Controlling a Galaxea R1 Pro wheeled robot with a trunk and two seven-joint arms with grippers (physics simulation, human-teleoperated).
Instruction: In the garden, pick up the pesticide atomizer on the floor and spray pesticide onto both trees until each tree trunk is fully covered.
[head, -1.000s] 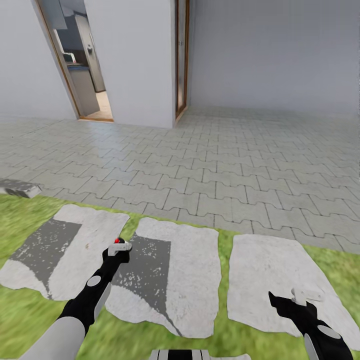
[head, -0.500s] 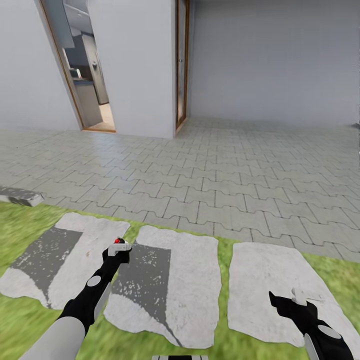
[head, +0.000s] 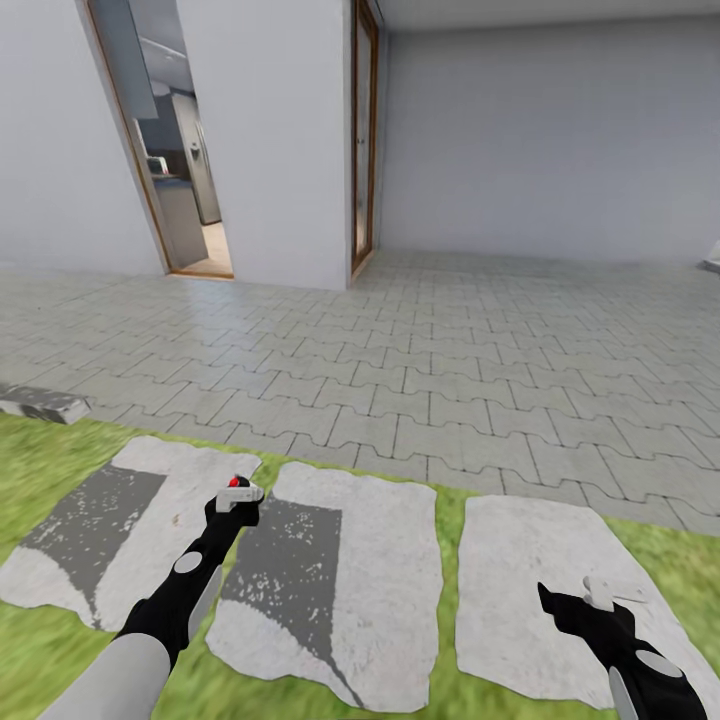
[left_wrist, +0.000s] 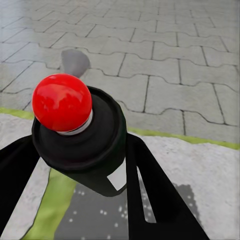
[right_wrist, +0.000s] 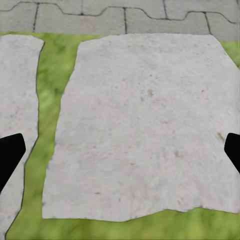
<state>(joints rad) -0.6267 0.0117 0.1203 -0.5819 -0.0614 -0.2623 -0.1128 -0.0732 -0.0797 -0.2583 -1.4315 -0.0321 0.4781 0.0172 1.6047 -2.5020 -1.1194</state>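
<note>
pesticide atomizer (head: 237, 489), dark with a red tip, sits clamped between the fingers of the left gripper (head: 234, 497), held up over pale stepping slabs (head: 355, 560) set in the grass (head: 40, 440). right gripper (head: 598, 595) hovers near the right slab, fingers spread wide apart. grey paving (head: 450, 340) and a white house wall (head: 540, 140) lie beyond.
</note>
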